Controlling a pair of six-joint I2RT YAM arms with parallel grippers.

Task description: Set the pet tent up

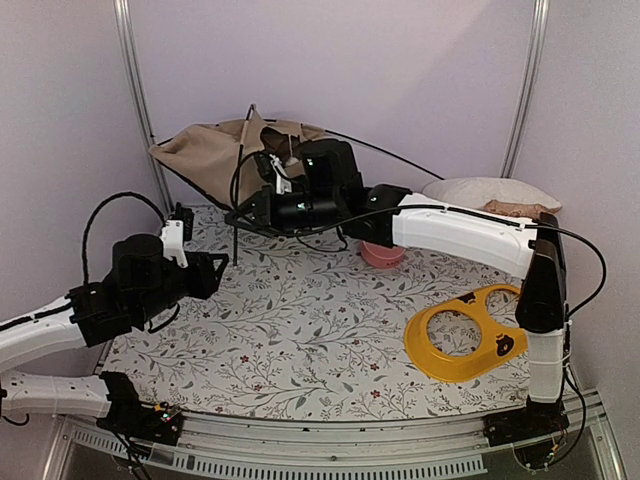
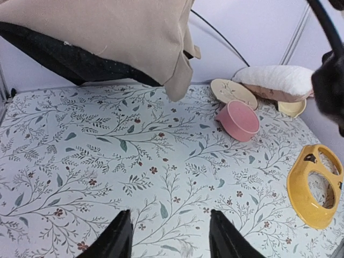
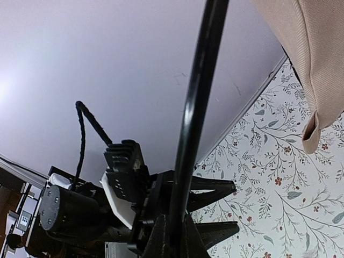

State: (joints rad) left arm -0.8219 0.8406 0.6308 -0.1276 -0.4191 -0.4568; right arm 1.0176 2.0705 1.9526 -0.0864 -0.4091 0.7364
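Note:
The pet tent (image 1: 215,150) is a slumped heap of tan fabric with dark lining at the back left, and it hangs over the mat in the left wrist view (image 2: 123,37). A thin black pole (image 3: 196,107) rises steeply from my right gripper (image 3: 173,239), which is shut on it. From above, that gripper (image 1: 240,213) sits just in front of the tent, with the pole (image 1: 240,170) running up into the fabric. My left gripper (image 2: 171,236) hovers open over the floral mat, empty. It stands (image 1: 218,275) a short way in front and left of the right one.
A pink bowl (image 2: 239,119), a beige plate (image 2: 234,92) and a white pillow (image 2: 274,80) lie at the back right. A yellow ring-shaped stand (image 1: 465,335) rests on the mat's right side. The right arm (image 1: 460,230) stretches across the back. Walls close in behind and at both sides.

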